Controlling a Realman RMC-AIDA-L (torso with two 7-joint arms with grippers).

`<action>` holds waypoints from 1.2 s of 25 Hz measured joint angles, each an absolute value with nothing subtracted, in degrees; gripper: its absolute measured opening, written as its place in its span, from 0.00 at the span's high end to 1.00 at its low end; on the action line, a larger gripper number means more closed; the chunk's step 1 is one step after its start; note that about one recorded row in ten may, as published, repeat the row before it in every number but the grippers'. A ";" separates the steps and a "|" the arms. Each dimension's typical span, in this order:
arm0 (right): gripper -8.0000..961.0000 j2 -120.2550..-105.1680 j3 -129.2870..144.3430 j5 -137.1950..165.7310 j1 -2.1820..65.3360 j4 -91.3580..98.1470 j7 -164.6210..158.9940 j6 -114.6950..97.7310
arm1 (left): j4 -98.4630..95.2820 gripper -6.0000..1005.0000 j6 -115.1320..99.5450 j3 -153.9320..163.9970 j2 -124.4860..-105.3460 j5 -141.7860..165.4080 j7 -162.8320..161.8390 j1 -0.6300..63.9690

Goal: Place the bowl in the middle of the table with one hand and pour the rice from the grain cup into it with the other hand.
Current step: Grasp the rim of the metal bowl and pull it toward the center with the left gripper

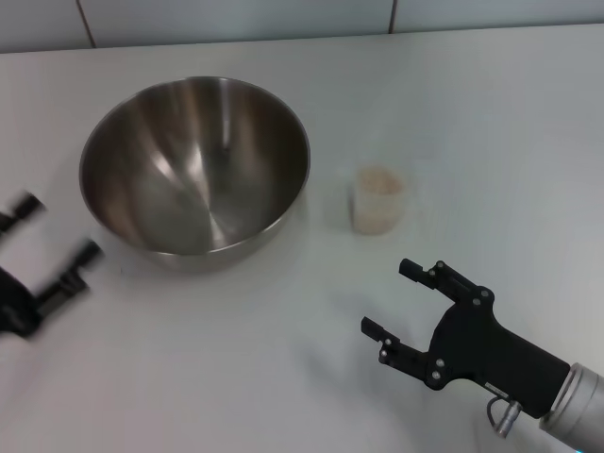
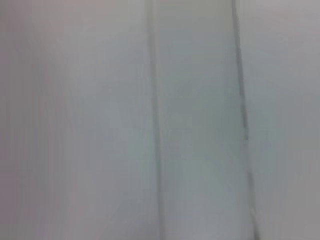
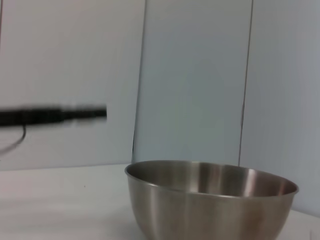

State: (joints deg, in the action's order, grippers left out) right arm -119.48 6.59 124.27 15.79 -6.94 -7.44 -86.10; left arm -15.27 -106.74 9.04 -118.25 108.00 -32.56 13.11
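Note:
The large steel bowl [image 1: 195,162] stands upright and empty on the white table [image 1: 236,377], left of centre; its side also fills the lower part of the right wrist view [image 3: 210,200]. To its right stands the small translucent grain cup [image 1: 378,199] holding pale rice [image 1: 379,179]. My left gripper [image 1: 58,230] is open at the left edge, just off the bowl's near left side and not touching it. My right gripper [image 1: 394,296] is open near the front right, below the cup and apart from it.
A tiled wall [image 1: 283,14] runs along the table's far edge. The left wrist view shows only wall panels [image 2: 100,120]. A blurred finger of my left gripper [image 3: 55,115] crosses the right wrist view above the table.

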 joint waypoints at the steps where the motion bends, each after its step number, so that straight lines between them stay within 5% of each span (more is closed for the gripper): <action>1: 0.18 -119.48 6.59 124.27 15.79 -6.94 -7.44 -86.10 | -18.20 0.17 -107.59 6.65 -118.38 107.88 -35.04 14.23; 10: 0.18 -119.45 6.51 124.27 16.11 -7.00 -7.44 -84.85 | -46.98 0.17 -95.12 3.98 -118.74 107.86 -64.93 27.39; 25: 0.18 -119.41 6.26 124.27 16.38 -7.57 -7.43 -84.81 | -75.80 0.17 -70.42 49.51 -118.48 119.61 -97.26 24.45; 30: 0.18 -119.44 6.16 124.27 16.45 -7.56 -7.38 -84.81 | -75.90 0.17 -67.92 60.75 -118.77 136.29 -107.95 30.01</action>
State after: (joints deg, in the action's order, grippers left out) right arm -119.44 6.16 124.27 16.45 -7.56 -7.38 -84.81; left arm -75.90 -67.92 60.75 -118.77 136.29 -107.95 30.01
